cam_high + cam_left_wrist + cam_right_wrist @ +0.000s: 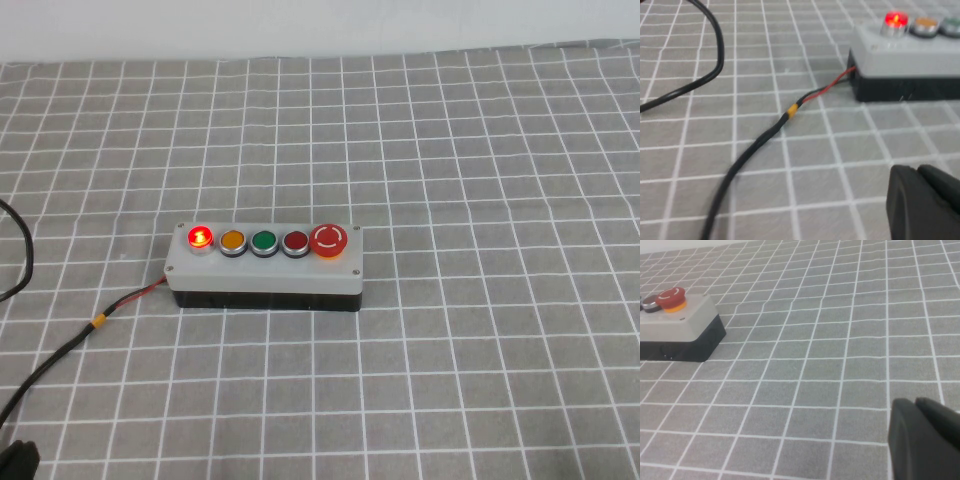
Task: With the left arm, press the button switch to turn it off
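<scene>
The button switch (200, 237) glows bright red at the left end of a row of five on the grey box (265, 268), mid-table. It also shows lit in the left wrist view (896, 20). My left gripper (917, 172) hangs low over the cloth, short of the box's left end, well away from the switch, fingers together and empty. In the high view only a black bit of the left arm (14, 462) shows at the bottom left corner. My right gripper (915, 405) is shut and empty over bare cloth, far right of the box (680, 322).
Orange (232, 240), green (264, 241) and dark red (296, 242) buttons and a large red mushroom button (329, 239) fill the row. A black cable with red wire (60, 355) runs from the box's left end. Another black cable (20, 250) loops at the left edge.
</scene>
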You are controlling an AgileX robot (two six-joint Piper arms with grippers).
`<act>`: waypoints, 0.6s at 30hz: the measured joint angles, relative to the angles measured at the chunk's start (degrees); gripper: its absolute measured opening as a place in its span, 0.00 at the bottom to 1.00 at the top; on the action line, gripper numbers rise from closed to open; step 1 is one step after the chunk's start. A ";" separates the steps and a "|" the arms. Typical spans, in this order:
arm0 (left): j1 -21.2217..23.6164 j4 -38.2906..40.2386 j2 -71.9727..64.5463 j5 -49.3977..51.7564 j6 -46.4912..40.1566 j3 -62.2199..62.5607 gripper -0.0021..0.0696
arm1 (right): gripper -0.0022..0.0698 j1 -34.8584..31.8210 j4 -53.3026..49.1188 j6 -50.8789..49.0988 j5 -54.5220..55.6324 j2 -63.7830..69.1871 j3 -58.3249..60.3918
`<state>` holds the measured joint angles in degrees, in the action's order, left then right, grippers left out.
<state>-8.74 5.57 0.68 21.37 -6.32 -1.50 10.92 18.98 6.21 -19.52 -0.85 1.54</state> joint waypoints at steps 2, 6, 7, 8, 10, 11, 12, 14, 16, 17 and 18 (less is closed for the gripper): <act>0.00 2.61 0.00 -1.61 1.24 0.00 0.02 | 0.01 0.00 0.00 0.00 0.00 0.00 0.00; 0.00 14.75 0.00 -8.25 6.97 0.00 0.02 | 0.01 0.00 0.00 0.00 0.00 0.00 0.00; 0.00 17.02 0.00 -9.93 7.93 0.00 0.02 | 0.01 0.00 0.00 0.00 0.00 0.00 0.00; 0.00 19.36 0.00 -11.93 8.52 0.00 0.02 | 0.01 0.00 0.00 0.00 0.00 0.00 0.00; 0.00 21.94 0.00 -14.99 8.90 0.00 0.02 | 0.01 0.00 0.00 0.00 0.00 0.00 0.00; 0.00 22.63 0.00 -16.24 8.90 0.00 0.02 | 0.01 0.00 0.00 0.00 0.00 0.00 0.00; 0.00 23.14 0.00 -17.17 8.51 0.00 0.02 | 0.01 0.00 0.00 0.00 0.00 0.00 0.00; 0.00 24.50 0.00 -17.90 8.28 0.00 0.02 | 0.01 0.00 0.00 0.00 0.00 0.00 0.00; 0.00 26.85 -0.15 -16.98 8.05 0.14 0.02 | 0.01 0.00 0.00 0.00 0.00 0.00 0.00; 0.00 28.01 -1.00 -15.33 8.05 0.80 0.02 | 0.01 0.00 0.00 0.00 0.00 0.00 0.00; 0.00 28.73 -2.77 -13.03 8.05 2.08 0.02 | 0.01 0.00 0.00 0.00 0.00 0.00 0.00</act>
<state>-8.74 34.30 -2.08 8.34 1.73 0.58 10.92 18.98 6.21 -19.52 -0.85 1.54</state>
